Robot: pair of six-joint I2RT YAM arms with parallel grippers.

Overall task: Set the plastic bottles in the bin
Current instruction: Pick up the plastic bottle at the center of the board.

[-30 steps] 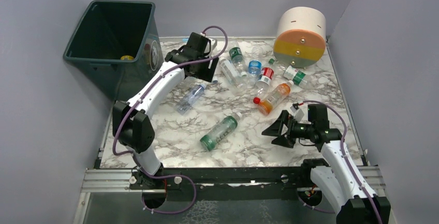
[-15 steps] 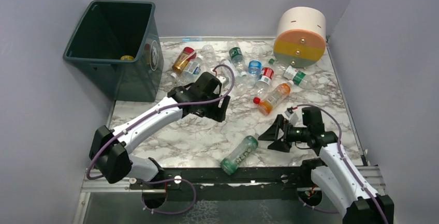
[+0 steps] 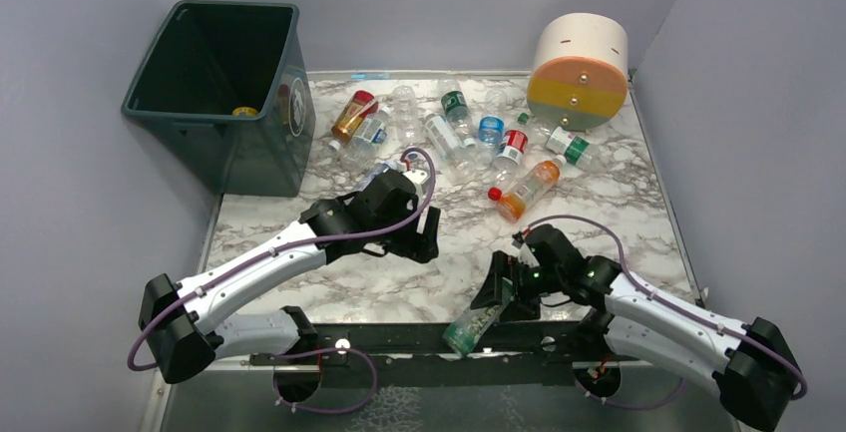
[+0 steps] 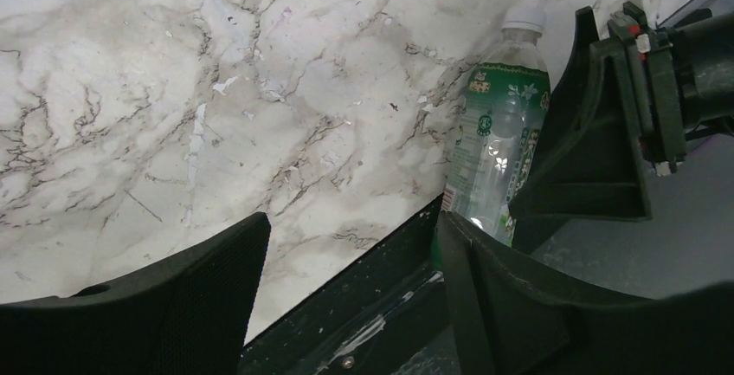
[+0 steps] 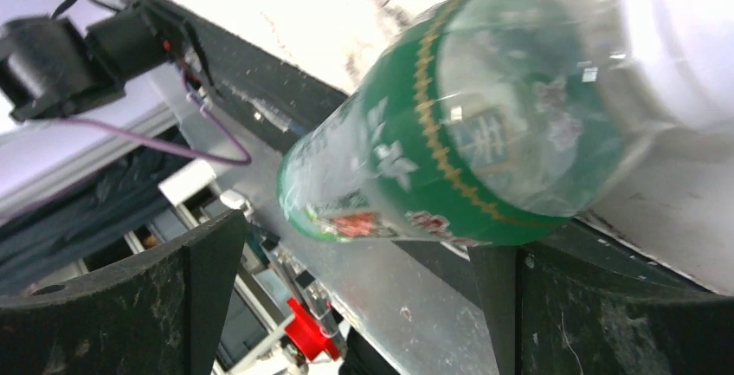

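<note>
A clear bottle with a green label lies at the table's near edge, its base over the black rail. My right gripper is open right beside it. In the right wrist view the bottle lies just ahead of the spread fingers, not gripped. My left gripper is open and empty over the table's middle; its view shows the same bottle and the right gripper. The dark green bin stands at the back left. Several more bottles lie along the back.
A big cream, orange and yellow cylinder stands at the back right. An amber bottle lies close to the bin. An orange bottle lies mid-right. A small yellow thing lies inside the bin. The black rail runs along the near edge.
The green-labelled bottle has moved from the table's middle to the near edge. My left arm has drawn back from the bin. My right gripper has followed the bottle left and nearer.
</note>
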